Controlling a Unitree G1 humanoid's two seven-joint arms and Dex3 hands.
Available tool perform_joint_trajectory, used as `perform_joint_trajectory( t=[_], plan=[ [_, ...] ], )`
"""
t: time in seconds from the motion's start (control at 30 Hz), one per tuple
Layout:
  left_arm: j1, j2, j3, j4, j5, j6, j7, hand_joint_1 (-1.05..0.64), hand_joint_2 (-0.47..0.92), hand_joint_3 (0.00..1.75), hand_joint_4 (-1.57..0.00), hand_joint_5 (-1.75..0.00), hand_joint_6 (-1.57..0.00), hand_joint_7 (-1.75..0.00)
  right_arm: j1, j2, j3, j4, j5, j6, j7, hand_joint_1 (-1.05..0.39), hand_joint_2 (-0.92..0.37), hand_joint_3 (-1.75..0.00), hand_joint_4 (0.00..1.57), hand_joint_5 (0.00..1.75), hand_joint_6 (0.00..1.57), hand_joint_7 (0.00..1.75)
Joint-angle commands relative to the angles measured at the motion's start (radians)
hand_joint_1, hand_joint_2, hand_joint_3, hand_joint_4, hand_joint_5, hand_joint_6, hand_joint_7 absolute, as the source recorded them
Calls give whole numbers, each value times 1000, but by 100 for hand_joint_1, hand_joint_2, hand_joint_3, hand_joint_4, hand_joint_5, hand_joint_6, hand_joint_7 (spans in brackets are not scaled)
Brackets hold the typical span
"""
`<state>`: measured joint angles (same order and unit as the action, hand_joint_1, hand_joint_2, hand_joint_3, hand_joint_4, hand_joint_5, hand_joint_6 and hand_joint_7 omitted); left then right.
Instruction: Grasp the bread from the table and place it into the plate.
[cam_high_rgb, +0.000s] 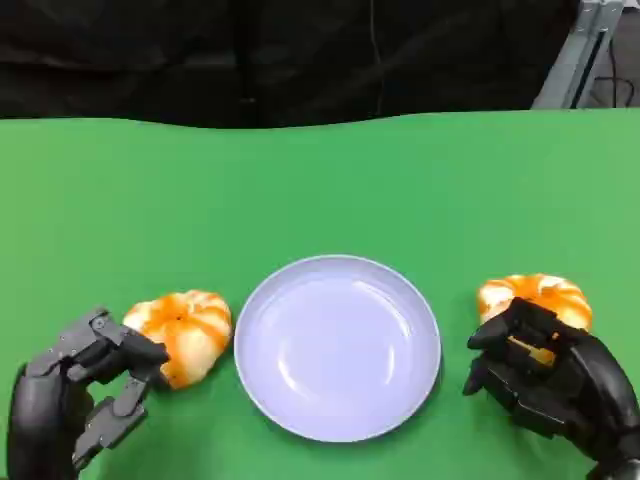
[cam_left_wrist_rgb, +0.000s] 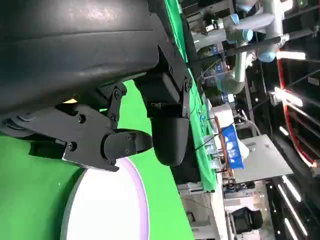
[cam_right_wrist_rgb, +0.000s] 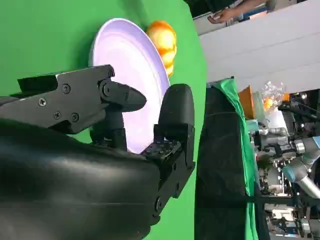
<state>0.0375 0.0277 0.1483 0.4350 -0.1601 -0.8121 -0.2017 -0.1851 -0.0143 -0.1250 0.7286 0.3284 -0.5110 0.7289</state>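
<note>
Right now, from the head camera, I see a lavender plate (cam_high_rgb: 338, 346) in the middle of the green table (cam_high_rgb: 100, 200), with nothing on it. One orange-and-white bread roll (cam_high_rgb: 182, 334) lies just beside the plate's left rim, and a second bread roll (cam_high_rgb: 535, 299) lies off the plate's right side, apart from the rim. My left hand (cam_high_rgb: 85, 395) sits at the near side of the left roll, fingers nearly closed, their tips well above the bread; it grips nothing. My right hand (cam_high_rgb: 545, 375) is draped over the near part of the right roll with fingers curled, but I cannot tell whether it actually holds it.

On the left wrist camera, the left hand's fingers (cam_left_wrist_rgb: 125, 142) stand close together over the plate's rim (cam_left_wrist_rgb: 142, 192), with a sliver of bread (cam_left_wrist_rgb: 69, 101) showing behind them.

On the right wrist camera, the right hand's fingers (cam_right_wrist_rgb: 175, 112) stand apart in front of the plate (cam_right_wrist_rgb: 132, 65), and the far roll (cam_right_wrist_rgb: 162, 40) lies beyond it. A person's hand (cam_right_wrist_rgb: 225, 14) shows past the table.
</note>
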Motion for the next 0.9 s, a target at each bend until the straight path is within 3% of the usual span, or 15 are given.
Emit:
perform_joint_trajectory(
  t=[0.03, 0.77, 0.83, 0.9],
  plan=[
    [-2, 16, 10, -17, 4, 8, 10, -11, 92, 45, -76, -151, -82, -124, -11, -10, -9, 2, -1, -14, -1, 2, -89, -48, 53, 161, 62, 113],
    [2, 14, 15, -28, 13, 19, 16, -9, 92, 45, -74, -149, -81, -123, -13, -8, -9, 5, -6, -16, -4, 2, -88, -51, 53, 160, 62, 112],
    [-1, 12, 18, -21, 19, 9, 22, -8, 92, 43, -77, -138, -84, -116, -14, -9, -10, 10, -6, -19, -2, 1, -88, -50, 53, 161, 62, 112],
    [-4, 11, 19, -13, 23, 2, 25, -8, 92, 39, -81, -115, -94, -87, -15, -9, -12, 14, -3, -20, 2, 1, -88, -50, 53, 161, 62, 112]
  ],
)
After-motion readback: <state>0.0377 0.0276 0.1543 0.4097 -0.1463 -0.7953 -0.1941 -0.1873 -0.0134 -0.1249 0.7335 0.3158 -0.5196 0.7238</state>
